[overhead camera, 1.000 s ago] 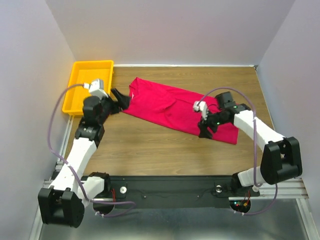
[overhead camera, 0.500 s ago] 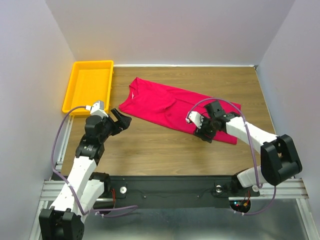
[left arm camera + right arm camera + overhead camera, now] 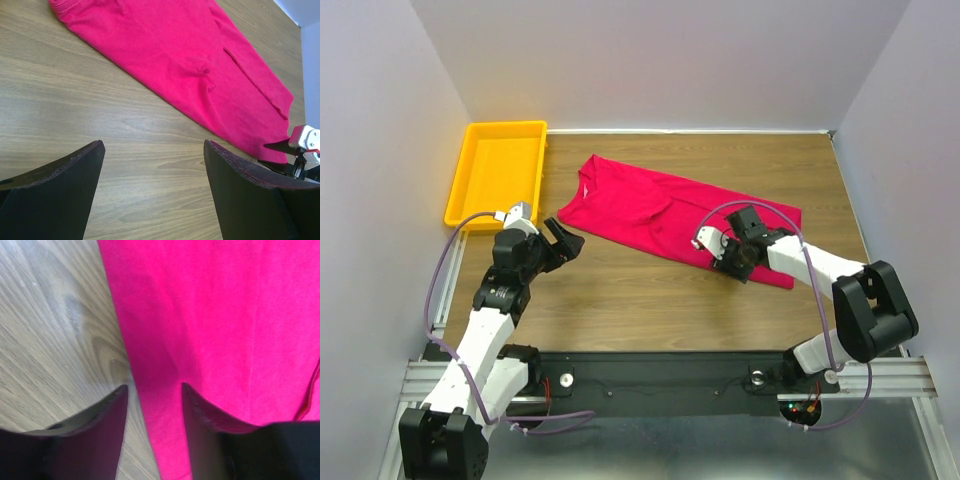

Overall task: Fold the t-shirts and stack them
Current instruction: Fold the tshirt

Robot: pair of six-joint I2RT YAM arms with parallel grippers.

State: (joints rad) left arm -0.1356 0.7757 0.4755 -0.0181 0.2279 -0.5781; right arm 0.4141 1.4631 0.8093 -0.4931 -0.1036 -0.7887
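One crimson-red t-shirt (image 3: 650,205) lies flat on the wooden table, folded into a long strip that slants from far left to near right. My right gripper (image 3: 725,264) is low at the strip's near edge, toward its right end. In the right wrist view the fingers straddle that edge (image 3: 154,387): one fingertip (image 3: 107,410) is over wood, the other over the t-shirt (image 3: 225,315), with a gap between them. My left gripper (image 3: 567,240) stands wide open over bare wood (image 3: 154,145), just off the near left corner of the t-shirt (image 3: 190,55), touching nothing.
A yellow plastic tray (image 3: 503,125) sits at the far left of the table, beside the left arm. Grey walls close in the left, back and right sides. The arms' black base rail runs along the near edge.
The left gripper drew back from the shirt's left end toward the near left, still open. The right gripper shifted to the shirt's near edge and its jaws narrowed.
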